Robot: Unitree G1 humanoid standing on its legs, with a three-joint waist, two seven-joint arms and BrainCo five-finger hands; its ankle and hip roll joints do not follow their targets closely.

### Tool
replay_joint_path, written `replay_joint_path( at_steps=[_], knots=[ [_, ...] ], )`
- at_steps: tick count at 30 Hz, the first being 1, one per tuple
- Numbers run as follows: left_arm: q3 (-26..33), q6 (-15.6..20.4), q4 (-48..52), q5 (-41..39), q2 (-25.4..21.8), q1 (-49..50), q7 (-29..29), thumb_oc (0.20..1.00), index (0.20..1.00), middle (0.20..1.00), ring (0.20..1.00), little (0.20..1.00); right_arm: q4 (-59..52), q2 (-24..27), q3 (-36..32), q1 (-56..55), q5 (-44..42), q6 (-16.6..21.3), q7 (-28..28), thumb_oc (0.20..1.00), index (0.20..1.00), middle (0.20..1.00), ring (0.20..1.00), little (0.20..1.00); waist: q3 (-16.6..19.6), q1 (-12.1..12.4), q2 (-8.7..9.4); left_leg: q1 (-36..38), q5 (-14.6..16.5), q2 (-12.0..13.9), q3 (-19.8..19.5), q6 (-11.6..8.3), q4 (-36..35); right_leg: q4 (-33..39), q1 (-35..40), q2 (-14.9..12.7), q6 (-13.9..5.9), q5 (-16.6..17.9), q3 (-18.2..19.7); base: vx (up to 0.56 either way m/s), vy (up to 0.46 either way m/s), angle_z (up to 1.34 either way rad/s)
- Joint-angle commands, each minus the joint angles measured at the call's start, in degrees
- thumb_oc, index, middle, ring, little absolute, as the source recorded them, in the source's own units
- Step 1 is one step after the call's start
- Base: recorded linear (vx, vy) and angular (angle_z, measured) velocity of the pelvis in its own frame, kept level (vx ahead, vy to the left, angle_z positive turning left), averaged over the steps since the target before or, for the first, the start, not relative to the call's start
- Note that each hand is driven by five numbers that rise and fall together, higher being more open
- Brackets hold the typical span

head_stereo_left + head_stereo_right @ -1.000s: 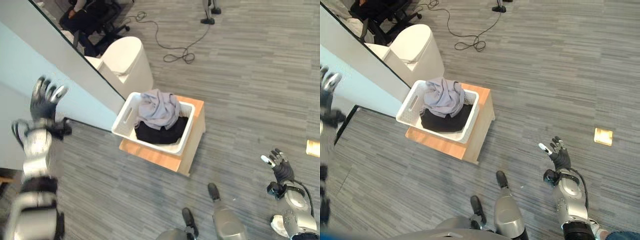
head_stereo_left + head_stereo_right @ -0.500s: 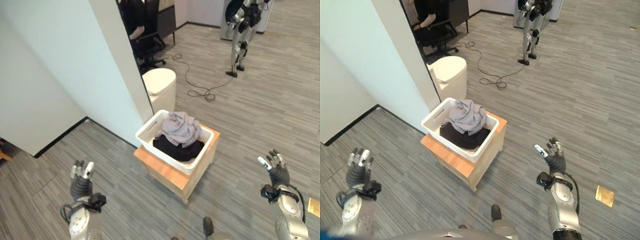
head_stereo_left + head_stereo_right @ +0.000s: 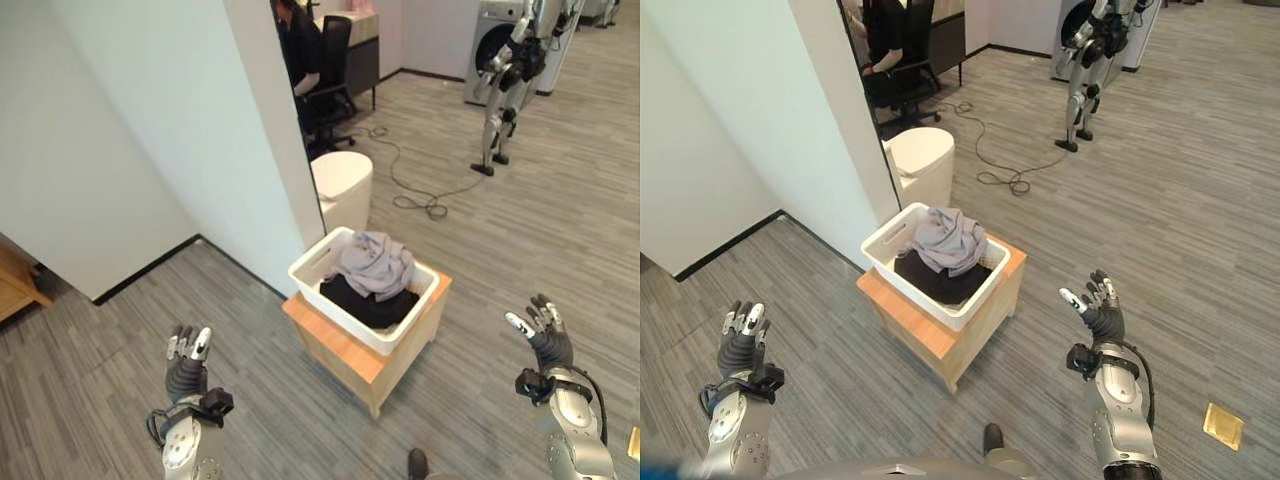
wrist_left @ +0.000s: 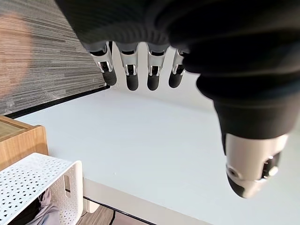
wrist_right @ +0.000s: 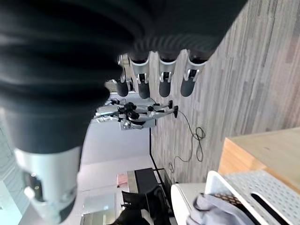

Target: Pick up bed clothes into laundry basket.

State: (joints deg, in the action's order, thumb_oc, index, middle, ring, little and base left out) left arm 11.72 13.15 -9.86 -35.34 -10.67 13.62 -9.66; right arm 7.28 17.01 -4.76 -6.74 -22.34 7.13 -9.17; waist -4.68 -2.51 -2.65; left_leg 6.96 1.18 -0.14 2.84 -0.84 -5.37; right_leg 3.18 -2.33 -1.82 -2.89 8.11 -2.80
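A white laundry basket [image 3: 398,339] stands on a low wooden stand [image 3: 340,346] in the middle of the floor. A grey garment [image 3: 375,263] lies heaped on a black one [image 3: 367,301] inside it. My left hand [image 3: 186,372] is raised at the lower left, open, fingers straight and empty, well apart from the basket. My right hand [image 3: 545,344] is raised at the lower right, open and empty too. The basket's corner [image 4: 44,180] shows in the left wrist view, and its rim [image 5: 243,187] in the right wrist view.
A white wall [image 3: 180,120] ends just behind the basket, with a round white bin [image 3: 343,187] beside its end. A person sits on a black chair [image 3: 330,60] further back. Another robot [image 3: 510,75] stands at the far right near a black cable [image 3: 420,195] on the floor.
The whole picture has shifted as the camera tilted up, showing more of the room. My left hand dropped from high at the left to low in front. The right hand stayed raised and open.
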Motion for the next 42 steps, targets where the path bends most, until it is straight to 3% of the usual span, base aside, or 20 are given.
replay_joint_path(
  at_steps=[1,2,3,5,6,7,11,13,14,16,19,20,21,23,24,25,30,31,33,42],
  knots=[
    [0.84,3.09,0.42,0.11,-5.51,-4.41,-0.29,1.000,1.000,1.000,1.000,1.000,-8.94,2.73,1.32,4.88,0.54,5.45,5.25,1.000,1.000,1.000,1.000,1.000,-3.89,-0.49,1.13,-4.21,0.42,0.82,-4.98,0.02,4.32,-18.30,-2.96,-3.22,-5.26,-11.33,5.03,-0.10,-0.069,-0.20],
    [0.84,3.09,0.42,0.11,-5.51,-4.42,-0.29,1.000,1.000,1.000,1.000,1.000,-8.94,2.73,1.32,4.88,0.54,5.44,5.25,1.000,1.000,1.000,1.000,1.000,-3.82,-0.49,1.12,-4.30,0.40,0.82,-4.99,0.02,4.33,-18.28,-3.04,-3.21,-5.26,-11.30,5.02,-0.18,-0.244,0.56],
    [-0.61,3.36,-0.87,0.00,-7.35,-6.56,0.19,1.000,1.000,1.000,1.000,1.000,-11.37,3.96,1.03,3.82,-2.45,6.26,8.06,1.000,1.000,1.000,1.000,1.000,-3.95,-2.10,1.86,-6.36,-0.98,0.80,-12.49,-1.04,5.22,-20.84,-1.40,0.31,-5.68,-13.20,15.64,-0.12,-0.240,1.01],
    [-1.10,3.32,-1.12,0.07,-7.60,-7.19,0.22,1.000,1.000,1.000,1.000,1.000,-11.75,3.64,0.90,3.91,-4.43,6.93,8.18,1.000,1.000,1.000,1.000,1.000,-3.50,-2.64,2.07,-7.43,-1.71,0.74,-14.99,-1.92,5.64,-20.53,-0.37,0.72,-5.15,-13.65,17.40,-0.10,-0.236,1.83],
    [-1.16,3.91,-0.59,-0.10,-7.90,-7.72,0.23,1.000,1.000,1.000,1.000,1.000,-13.02,2.92,0.90,4.05,-8.52,8.40,10.41,1.000,1.000,1.000,1.000,1.000,-3.14,-2.45,2.82,-10.59,-2.75,-0.62,-20.84,-2.88,8.02,-18.80,3.68,2.71,-3.30,-18.17,24.02,-0.06,-0.163,2.35],
    [-1.14,3.90,-0.57,-0.11,-7.93,-7.76,0.22,1.000,1.000,1.000,1.000,1.000,-12.93,2.92,0.88,4.14,-8.60,8.47,10.49,1.000,1.000,1.000,1.000,1.000,-3.10,-2.59,2.73,-10.89,-2.95,-0.58,-21.03,-2.96,8.11,-18.66,3.52,2.78,-3.36,-17.90,23.90,-0.27,-0.374,2.55],
    [-1.43,3.95,1.53,-0.59,-6.02,-5.63,0.72,1.000,1.000,1.000,1.000,1.000,-11.26,5.26,0.77,6.51,-8.81,9.61,7.08,1.000,1.000,1.000,1.000,1.000,-4.63,4.52,3.75,-19.46,-9.94,-2.53,-30.23,-6.64,8.95,-8.39,8.40,3.47,1.15,-19.28,17.08,-0.32,-0.371,1.62],
    [-1.52,3.80,1.79,-0.67,-5.50,-5.54,0.58,1.000,1.000,1.000,1.000,1.000,-11.70,5.78,0.25,6.84,-8.66,9.60,6.71,1.000,1.000,1.000,1.000,1.000,-5.51,4.63,3.31,-20.83,-11.10,-1.98,-29.70,-7.08,8.15,-8.15,7.97,4.08,1.32,-18.44,15.28,-0.34,-0.189,1.68],
    [-1.96,2.65,0.95,-1.03,-3.77,-3.76,1.18,1.000,1.000,1.000,1.000,1.000,-13.04,7.37,-2.29,5.88,-7.53,9.18,6.97,1.000,1.000,1.000,1.000,1.000,-7.41,4.77,4.10,-22.16,-7.86,-0.44,-17.08,-4.25,12.17,-8.94,6.60,3.23,1.49,-18.15,9.44,-0.45,-0.132,1.76],
    [-2.79,1.48,0.63,-1.05,-3.59,-2.48,2.87,1.000,1.000,1.000,1.000,1.000,-12.70,7.57,-3.13,5.18,-5.15,8.71,5.35,1.000,1.000,1.000,1.000,1.000,-7.49,4.66,4.78,-20.46,-4.69,1.54,-8.17,-3.37,17.92,-8.44,6.00,0.98,1.23,-17.36,3.24,-0.47,-0.133,2.07],
    [-1.91,1.19,1.23,-2.41,-3.08,-0.83,3.81,1.000,1.000,1.000,1.000,1.000,-12.73,4.86,-4.27,3.80,-6.14,9.23,4.24,1.000,1.000,1.000,1.000,1.000,-6.57,3.44,5.35,-16.26,-0.74,3.84,-0.29,-2.52,26.11,-7.52,5.49,-1.68,1.22,-15.93,-4.59,-0.26,-0.052,1.96],
    [-1.88,1.17,1.27,-2.41,-3.11,-0.81,3.80,1.000,1.000,1.000,1.000,1.000,-12.74,4.82,-4.25,3.80,-6.13,9.24,4.24,1.000,1.000,1.000,1.000,1.000,-6.49,3.22,5.35,-16.51,-0.88,3.79,-0.50,-2.50,26.17,-7.44,5.41,-1.68,1.22,-15.79,-4.81,-0.21,0.010,1.57],
    [-1.18,1.29,1.12,-2.54,-2.95,-0.29,3.96,1.000,1.000,1.000,1.000,1.000,-12.65,3.82,-4.07,2.36,-4.83,9.23,3.99,1.000,1.000,1.000,1.000,1.000,-5.29,1.99,5.00,-10.71,1.77,7.35,5.21,-3.05,25.30,-7.20,5.03,-2.92,1.08,-15.69,-10.84,-0.17,0.070,1.92],
    [-1.30,1.12,1.69,-1.83,-2.72,0.27,3.91,1.000,1.000,1.000,1.000,1.000,-11.89,3.04,-4.11,1.37,-4.30,8.59,3.75,1.000,1.000,1.000,1.000,1.000,-4.56,0.86,4.07,-6.64,5.18,6.90,6.55,-3.58,18.94,-7.84,4.31,-4.45,0.27,-15.38,-14.78,-0.14,0.129,1.59],
    [-1.29,1.10,1.73,-1.80,-2.70,0.27,3.88,1.000,1.000,1.000,1.000,1.000,-11.88,3.04,-4.10,1.39,-4.29,8.60,3.74,1.000,1.000,1.000,1.000,1.000,-4.44,0.64,4.21,-6.66,4.62,6.60,6.42,-3.46,18.37,-7.71,4.20,-4.68,0.22,-15.15,-14.98,-0.10,0.224,1.56],
    [-1.86,0.42,2.56,-0.91,-2.66,-0.20,3.87,1.000,1.000,1.000,1.000,1.000,-12.52,1.85,-4.23,0.70,-4.70,8.12,4.22,1.000,1.000,1.000,1.000,1.000,-3.58,0.10,2.57,-4.56,2.80,4.87,5.87,-3.20,7.62,-7.76,3.87,-5.24,-0.64,-14.02,-17.43,-0.09,0.211,1.16],
    [-3.16,-0.26,3.98,1.05,-3.72,-0.31,5.00,1.000,1.000,1.000,1.000,1.000,-11.87,0.85,-3.02,1.11,-4.73,7.46,5.12,1.000,1.000,1.000,1.000,1.000,-3.51,-0.98,1.30,-3.59,1.88,2.18,2.61,-1.11,4.49,-13.66,1.79,-8.56,-1.73,-13.44,-16.36,-0.02,0.221,0.47],
    [-4.23,0.19,3.34,2.33,-5.65,-1.40,5.59,1.000,1.000,1.000,1.000,1.000,-11.17,0.81,-1.63,1.24,-3.80,7.06,6.00,1.000,1.000,1.000,1.000,1.000,-4.85,-3.63,1.29,-3.55,2.30,1.45,0.08,-0.28,5.23,-16.36,-1.10,-6.54,-2.64,-13.17,-5.92,-0.10,0.123,0.26],
    [-3.81,0.65,3.69,2.68,-5.94,-0.92,5.70,1.000,1.000,1.000,1.000,1.000,-10.23,0.67,-0.37,1.30,-4.41,6.39,6.99,1.000,1.000,1.000,1.000,1.000,-5.00,-3.64,1.44,-3.33,2.51,1.25,-0.02,-0.03,4.73,-14.29,-2.19,-5.01,-2.87,-12.41,-1.11,-0.08,0.071,0.61],
    [-3.37,1.38,5.83,0.47,-2.66,0.51,5.14,1.000,1.000,1.000,1.000,1.000,-8.41,0.80,3.23,-0.14,-7.77,5.15,10.34,1.000,1.000,1.000,1.000,1.000,-1.65,-0.71,2.93,-3.55,1.34,1.22,-0.41,-0.33,3.79,-5.38,3.32,-4.64,-2.81,-10.92,-3.84,0.01,-0.055,0.02]
  ],
)
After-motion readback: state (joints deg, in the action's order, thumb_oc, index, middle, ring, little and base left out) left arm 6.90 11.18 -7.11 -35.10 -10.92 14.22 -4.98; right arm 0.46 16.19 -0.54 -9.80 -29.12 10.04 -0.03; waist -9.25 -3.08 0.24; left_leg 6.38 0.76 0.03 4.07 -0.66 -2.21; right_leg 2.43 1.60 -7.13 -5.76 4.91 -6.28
